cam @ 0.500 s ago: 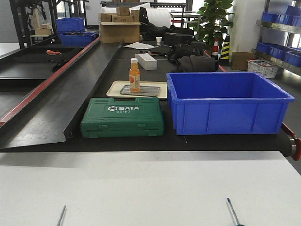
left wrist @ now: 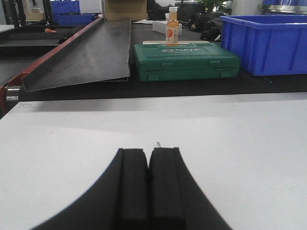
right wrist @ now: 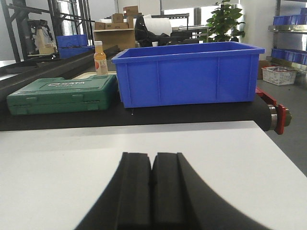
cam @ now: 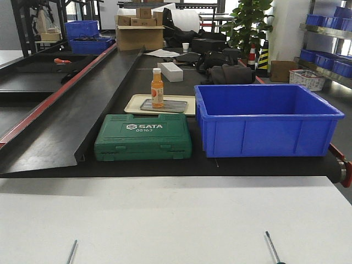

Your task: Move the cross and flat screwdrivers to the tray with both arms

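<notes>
No change: left screwdriver, right screwdriver unmoved on desk | left gripper, right gripper: jaws clenched, seemingly empty | tray unfilled

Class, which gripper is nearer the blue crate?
Right. The right gripper faces the blue crate head-on; from the left gripper it sits off to the right.

Left pincer closed, right pincer closed, both level, pointing forward

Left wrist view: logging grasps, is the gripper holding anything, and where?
No. The left gripper looks shut; only a thin metal tip shows beyond its fingers, nothing held.
</notes>
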